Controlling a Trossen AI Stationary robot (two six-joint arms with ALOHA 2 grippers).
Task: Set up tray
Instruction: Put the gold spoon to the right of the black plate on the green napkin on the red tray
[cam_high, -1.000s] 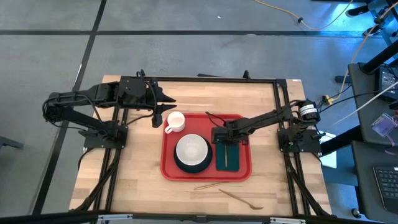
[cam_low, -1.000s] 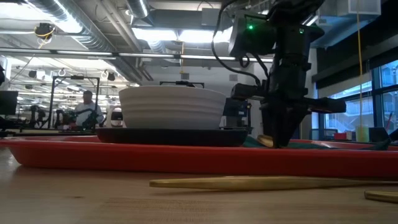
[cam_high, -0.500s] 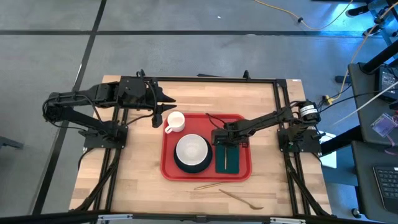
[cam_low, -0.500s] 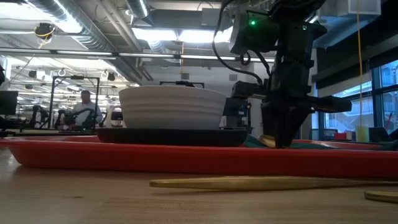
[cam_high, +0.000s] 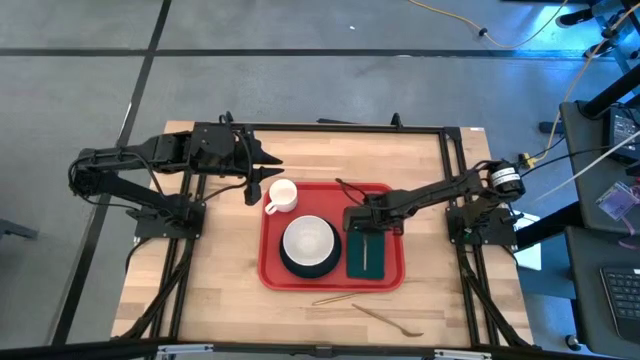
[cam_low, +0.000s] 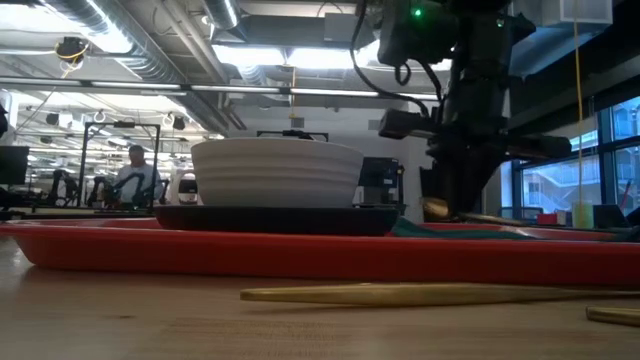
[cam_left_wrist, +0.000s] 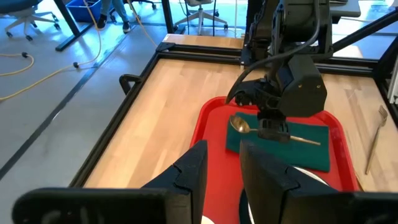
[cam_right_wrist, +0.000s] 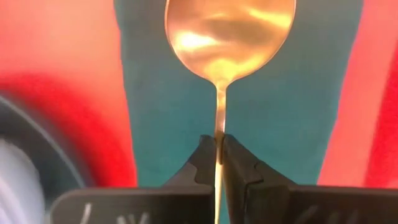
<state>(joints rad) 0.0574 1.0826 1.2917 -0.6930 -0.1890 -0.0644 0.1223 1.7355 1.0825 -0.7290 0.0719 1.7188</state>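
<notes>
The red tray lies mid-table. On it stand a white cup and a white bowl on a dark plate, and a dark green napkin lies on its right part. My right gripper hangs over the napkin's far end, shut on a gold spoon; the gripper also shows in the low view. My left gripper waits open and empty left of the cup, and its wrist view shows the gap between its fingers. My right gripper pinches the spoon's thin neck, just behind its bowl, between its two fingertips. The fingers point down from above and lie across the handle. The bowl end is held a little above the napkin; the handle runs low over the napkin toward the near edge.
Two gold pieces of cutlery lie on the bare wood in front of the tray, one along its near rim and one nearer the table's edge. The dark frame rails run along the table's far edge and sides.
My right gripper has risen slightly and gone a little toward the table's right edge, still shut on the spoon. The spoon has moved only very slightly to the right, still over the napkin near its middle, with its bowl end higher than before.
</notes>
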